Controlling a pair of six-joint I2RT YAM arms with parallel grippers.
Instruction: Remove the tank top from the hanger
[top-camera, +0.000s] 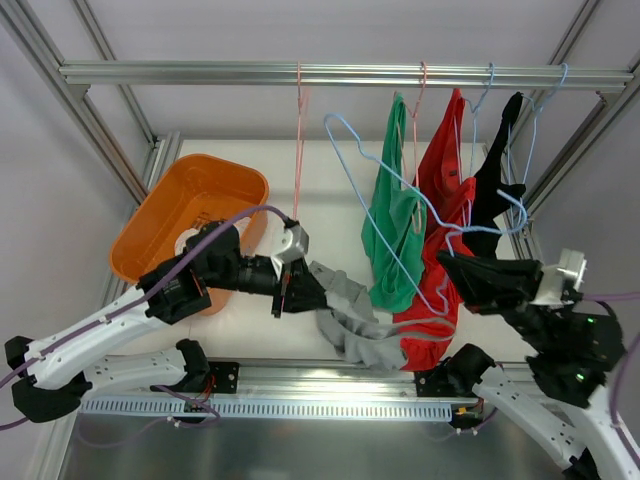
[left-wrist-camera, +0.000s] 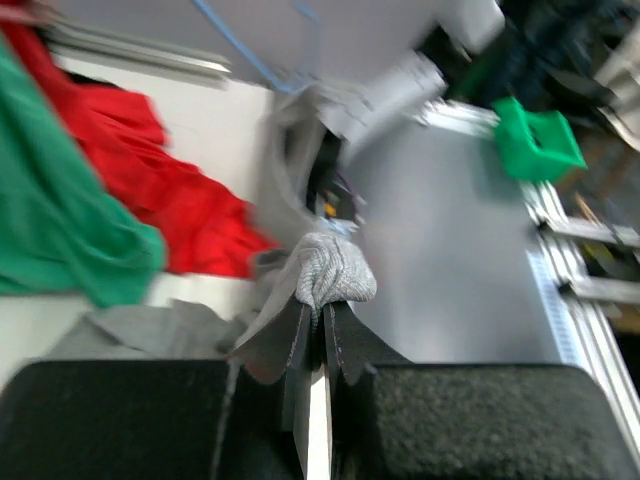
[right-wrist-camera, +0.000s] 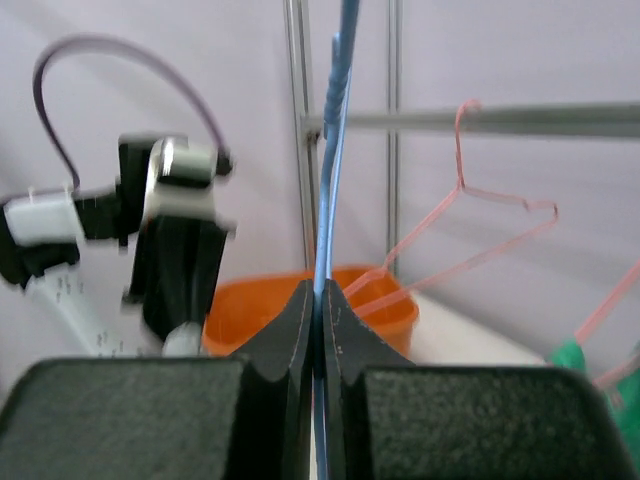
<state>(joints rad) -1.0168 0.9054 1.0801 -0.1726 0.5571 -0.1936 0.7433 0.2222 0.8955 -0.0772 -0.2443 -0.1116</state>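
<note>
Now, left tool gripping one tank top, right tool gripping one blue hanger

Left arm stretched rightward, low, wrist just right of orange basket; left gripper jaws pinched on gray tank top fold; right arm folded far right of basket; right gripper pointing left, jaws clamped on blue hanger wire.

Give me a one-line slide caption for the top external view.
Left gripper grips the grey tank top while the right gripper clamps the blue hanger.
</note>
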